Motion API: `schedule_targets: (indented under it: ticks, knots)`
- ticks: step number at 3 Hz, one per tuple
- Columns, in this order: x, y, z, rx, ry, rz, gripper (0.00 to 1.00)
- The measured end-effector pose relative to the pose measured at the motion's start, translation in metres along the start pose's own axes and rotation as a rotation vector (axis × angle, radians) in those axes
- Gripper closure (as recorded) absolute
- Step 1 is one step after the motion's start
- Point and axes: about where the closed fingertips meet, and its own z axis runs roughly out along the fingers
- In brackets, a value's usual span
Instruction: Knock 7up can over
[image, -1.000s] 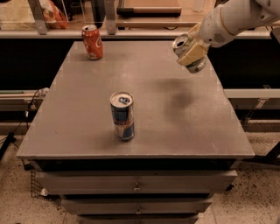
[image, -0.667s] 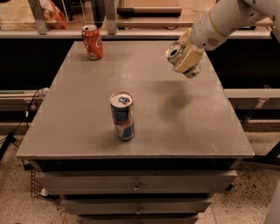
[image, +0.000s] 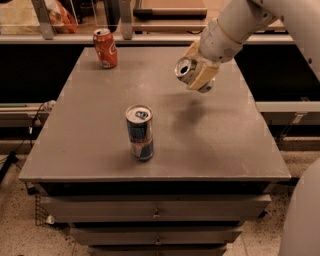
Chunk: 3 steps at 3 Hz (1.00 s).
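The 7up can (image: 184, 68) is in the air over the right back part of the grey table (image: 225, 145). It is tilted almost onto its side, with its silver top facing the camera and left. My gripper (image: 198, 76) reaches in from the upper right and is opening around the can, with its cream fingers (image: 204, 75) over the can's body, which hides most of it. The can's shadow falls on the table below it.
A slim blue-and-silver can (image: 139, 132) stands upright near the table's middle front. An orange-red can (image: 105, 48) stands upright at the back left corner. Drawers sit under the table top. A rail and shelving run behind the table.
My gripper has carried the 7up can left and a little lower, towards the table's middle, and the can has tilted further onto its side. The other two cans have not moved.
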Motion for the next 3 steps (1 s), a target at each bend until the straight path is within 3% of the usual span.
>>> schedule_targets:
  ticks: [1, 3]
  knots:
    - [-0.0089, 0.0032, 0.0063, -0.033, -0.013, -0.050, 0.04]
    - [-0.0182, 0.0072, 0.0124, -0.061, -0.043, -0.102, 0.00]
